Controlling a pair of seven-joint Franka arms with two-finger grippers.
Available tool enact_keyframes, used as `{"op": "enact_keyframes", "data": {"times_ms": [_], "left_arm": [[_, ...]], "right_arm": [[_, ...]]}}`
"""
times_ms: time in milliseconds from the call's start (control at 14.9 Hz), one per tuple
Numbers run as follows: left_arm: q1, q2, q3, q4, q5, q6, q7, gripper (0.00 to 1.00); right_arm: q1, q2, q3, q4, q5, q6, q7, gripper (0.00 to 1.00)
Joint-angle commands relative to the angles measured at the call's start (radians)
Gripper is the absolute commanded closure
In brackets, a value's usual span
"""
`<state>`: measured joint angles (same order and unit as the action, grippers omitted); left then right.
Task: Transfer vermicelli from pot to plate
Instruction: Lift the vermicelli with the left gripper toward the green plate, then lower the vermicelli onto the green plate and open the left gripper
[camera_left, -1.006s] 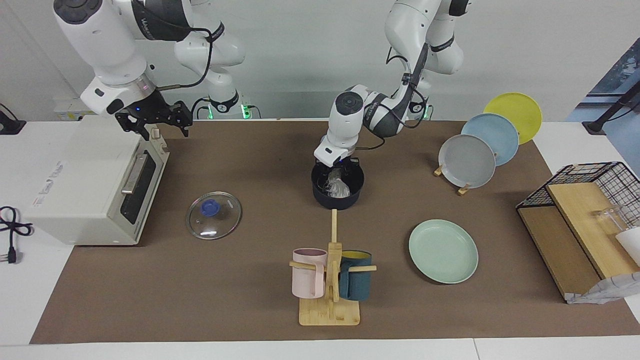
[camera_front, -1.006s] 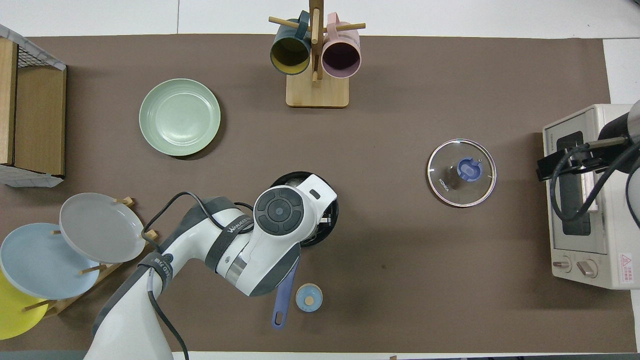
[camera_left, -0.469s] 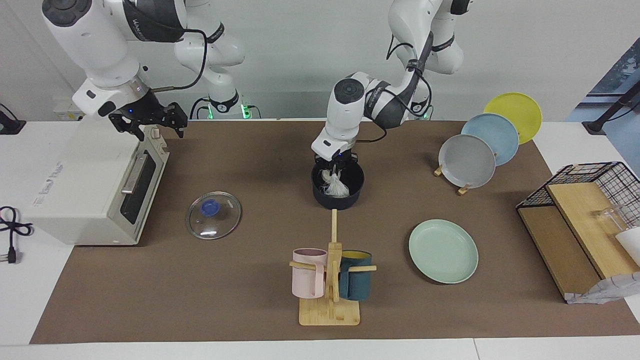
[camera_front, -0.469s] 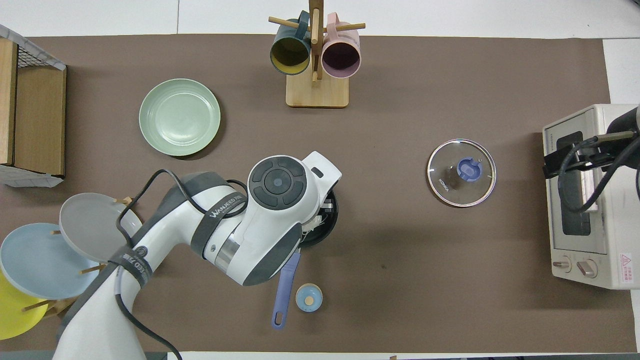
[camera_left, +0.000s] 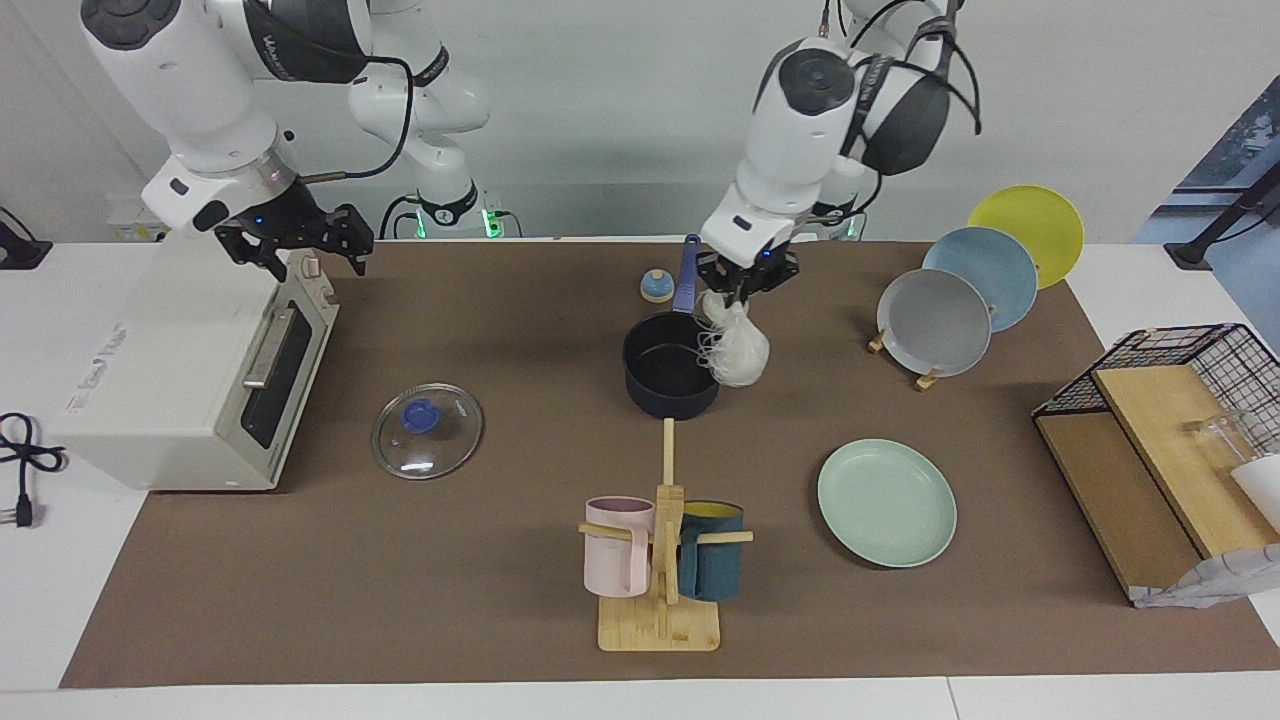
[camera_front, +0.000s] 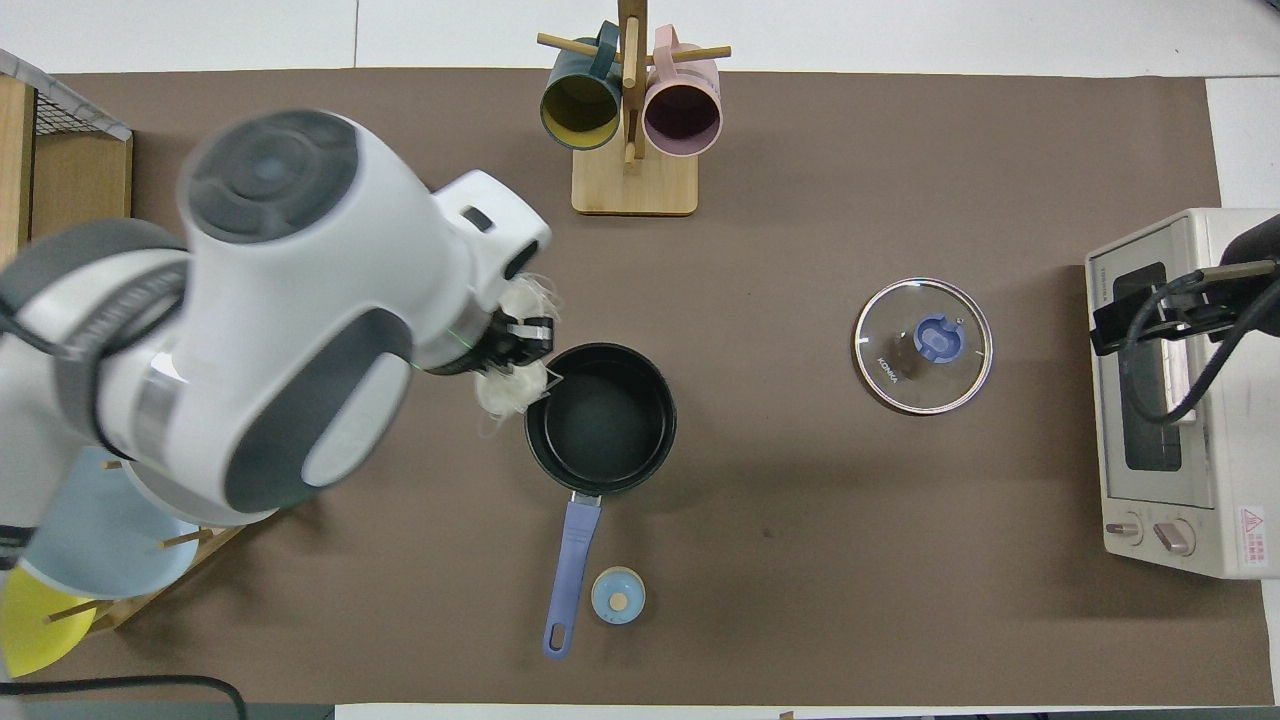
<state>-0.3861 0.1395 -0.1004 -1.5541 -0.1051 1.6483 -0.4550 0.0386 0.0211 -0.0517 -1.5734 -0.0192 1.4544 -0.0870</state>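
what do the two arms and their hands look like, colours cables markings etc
Both arms have glossy white rounded shells with dark grey bands at the joints and dark round caps on the joints. Loose black cables run along the outside of each. A dark band carries small white lettering. The left hand and right hand are black, each under a white wrist block.

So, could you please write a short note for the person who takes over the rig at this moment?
Left gripper: shut on the vermicelli, holding it in the air by the rim of the pot, on the side toward the left arm's end.
Right gripper: waiting over the toaster oven.
Pot: empty, lid off and lying on the table.
Plate: empty, farther from the robots than the pot, toward the left arm's end.
Done: vermicelli lifted out.
Left: carry it over the plate, lower, release.
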Motion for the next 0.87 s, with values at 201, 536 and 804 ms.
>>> {"op": "enact_keyframes", "data": {"times_ms": [201,536,804], "left_arm": [[0.271,0.058,-0.005,-0.052,-0.035,0.146,0.347,1.00],[0.306,0.161,-0.002,-0.135,-0.027,0.373,0.459,1.00],[0.306,0.216,-0.002,-0.244,-0.022,0.593,0.539,1.00]], "right_arm": [[-0.042,0.000,0.013,0.004,0.016,-0.002,0.010,0.00],[-0.039,-0.001,0.013,0.006,0.016,-0.002,0.012,0.00],[-0.031,-0.006,0.013,0.009,0.016,-0.002,0.010,0.00]]}}
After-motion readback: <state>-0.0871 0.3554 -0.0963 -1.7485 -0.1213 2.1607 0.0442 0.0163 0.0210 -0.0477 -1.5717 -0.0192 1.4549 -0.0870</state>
